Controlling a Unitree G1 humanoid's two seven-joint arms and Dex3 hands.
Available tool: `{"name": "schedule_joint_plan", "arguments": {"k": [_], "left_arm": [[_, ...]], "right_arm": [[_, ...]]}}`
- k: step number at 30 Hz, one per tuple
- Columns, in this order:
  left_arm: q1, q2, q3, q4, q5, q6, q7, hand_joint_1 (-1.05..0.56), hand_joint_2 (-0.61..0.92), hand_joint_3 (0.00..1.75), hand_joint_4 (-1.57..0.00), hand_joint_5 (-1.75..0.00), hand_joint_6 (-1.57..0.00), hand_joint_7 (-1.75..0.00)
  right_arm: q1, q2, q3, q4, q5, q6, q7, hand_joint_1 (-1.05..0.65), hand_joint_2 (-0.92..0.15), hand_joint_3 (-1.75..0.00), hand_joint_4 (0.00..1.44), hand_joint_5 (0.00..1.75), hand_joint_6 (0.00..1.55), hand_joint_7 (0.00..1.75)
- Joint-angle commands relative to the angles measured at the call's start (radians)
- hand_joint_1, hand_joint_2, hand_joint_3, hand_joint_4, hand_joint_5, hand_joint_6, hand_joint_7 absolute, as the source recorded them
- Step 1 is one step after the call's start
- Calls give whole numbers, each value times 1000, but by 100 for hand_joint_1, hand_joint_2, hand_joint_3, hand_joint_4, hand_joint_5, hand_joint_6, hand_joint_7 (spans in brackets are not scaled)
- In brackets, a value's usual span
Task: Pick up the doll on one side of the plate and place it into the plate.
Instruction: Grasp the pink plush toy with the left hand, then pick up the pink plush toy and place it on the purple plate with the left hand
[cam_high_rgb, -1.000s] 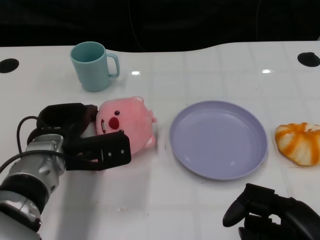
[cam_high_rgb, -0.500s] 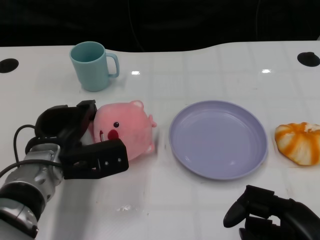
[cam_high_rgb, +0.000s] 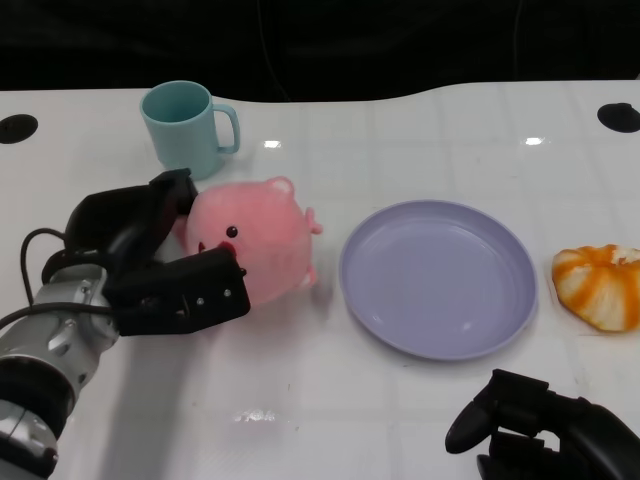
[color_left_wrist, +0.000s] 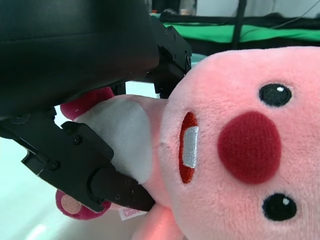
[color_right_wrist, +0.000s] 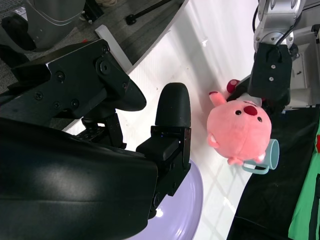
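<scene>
Left hand (cam_high_rgb: 165, 265): the pink doll (cam_high_rgb: 258, 240) is clasped from its left side, with black fingers (cam_high_rgb: 190, 295) wrapped across its front and others closed in behind it; in the left wrist view the fingers (color_left_wrist: 100, 175) are seen pressed into the plush below the face.
Doll: it is held just left of the plate, tilted, with its face turned toward the robot; whether it is clear of the desk (cam_high_rgb: 400, 140) cannot be told.
Mug (cam_high_rgb: 187, 129): a teal mug is stood close behind the doll and the hand, handle to the right.
Plate (cam_high_rgb: 437, 276): a lavender plate is set near the doll's right, with nothing in it; the task is judged not yet done.
Bread (cam_high_rgb: 598, 285): an orange-striped bun is laid to the right of the plate, apart from it.
Right hand (cam_high_rgb: 545, 425): it is kept low at the near edge of the desk, fingers curled inward with nothing held.
Risk, grip: the plush is soft and rounded, so it may be squeezed out of the fingers if the hold is shallow.
Risk, mug: it may be knocked if the hand is swung backward.
Risk, plate: its near rim may be struck or pushed toward the bun if the doll is carried too low.
Risk, release: the doll may roll off the shallow rim if it is let go off-centre.
</scene>
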Motion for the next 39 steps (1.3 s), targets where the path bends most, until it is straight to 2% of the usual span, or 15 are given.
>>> {"name": "schedule_joint_plan", "arguments": {"k": [1,4,6,10,11,14,18,20,21,22,23,26,31,36,39], "left_arm": [[-5,11,26,-55,-22,0,-22,-18,66,66,-89,-175,-69,-175],[-17,-2,43,-88,-36,26,-50,-15,62,74,-87,-175,-70,-175],[-25,-11,52,-111,-46,51,-79,-15,57,89,-88,-175,-71,-175],[-35,-26,55,-155,-44,60,-90,-14,51,93,-88,-175,-70,-175],[-34,-31,59,-164,-49,61,-93,-15,49,102,-90,-175,-73,-175],[-14,-70,67,-205,-65,64,-87,-16,42,122,-93,-175,-76,-175],[-1,-125,70,-239,-67,75,-78,-17,39,130,-94,-175,-77,-175],[-12,-156,66,-252,-66,101,-91,-17,38,130,-94,-175,-78,-175],[-20,-166,63,-255,-63,114,-99,-17,36,129,-92,-172,-82,-160],[-28,-179,60,-255,-58,122,-97,-16,35,130,-92,-170,-85,-153],[-37,-192,56,-254,-53,130,-94,-16,35,130,-93,-172,-86,-153],[-50,-215,50,-249,-44,140,-85,-16,38,125,-92,-174,-77,-172],[-107,-301,20,-199,-31,185,-99,-17,39,123,-94,-175,-76,-175],[-155,-341,-23,-158,-5,206,-105,-19,49,103,-91,-175,-72,-175],[-178,-357,-44,-139,5,207,-113,-20,51,101,-91,-175,-71,-175]], "right_arm": [[-2,-2,-4,-15,12,19,-4,-3,-65,-112,63,175,48,143],[-13,-2,-8,-11,18,32,-2,-3,-65,-112,63,175,48,143],[-20,-1,-9,-4,21,32,-1,-2,-65,-112,63,175,47,144],[-21,0,-8,5,20,25,-1,-2,-65,-111,63,175,47,144],[-20,0,-8,7,20,23,0,-2,-65,-111,63,175,47,144],[-13,-11,-16,6,20,19,8,-2,-65,-111,63,175,47,144],[-2,-16,-23,7,23,10,20,-3,-65,-110,62,175,47,144],[4,-16,-22,4,22,7,23,-4,-66,-109,62,175,47,143],[6,-16,-21,2,20,6,23,-4,-66,-109,63,175,47,143],[8,-16,-21,0,19,6,23,-4,-66,-109,63,175,47,143],[9,-17,-21,-2,19,6,25,-4,-66,-109,63,175,47,143],[12,-19,-21,-2,18,1,28,-5,-66,-108,63,175,47,143],[26,-18,-10,-13,13,-4,26,-4,-67,-107,63,175,48,142],[45,-17,4,-37,5,-5,20,-5,-67,-107,64,175,48,142],[57,-17,13,-65,3,10,12,-5,-68,-107,63,175,48,141]]}}
